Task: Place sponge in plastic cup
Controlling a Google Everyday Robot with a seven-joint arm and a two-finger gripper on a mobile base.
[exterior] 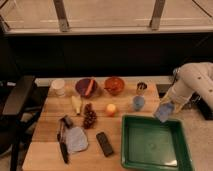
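My gripper [169, 103] is at the right of the table, above the far right corner of the green tray [154, 156]. It is shut on the blue-grey sponge [163, 111], which hangs below it in the air. The light-blue plastic cup [138, 103] stands on the wooden table just left of the sponge, a short way apart from it. My white arm [192, 80] reaches in from the right edge.
A small dark metal cup [142, 87], an orange bowl [114, 85], a purple bowl [86, 86] and a white cup [59, 87] stand along the back. An orange fruit [111, 109], grapes [89, 117], a grey-blue cloth [76, 138], a black bar [104, 143] lie nearer.
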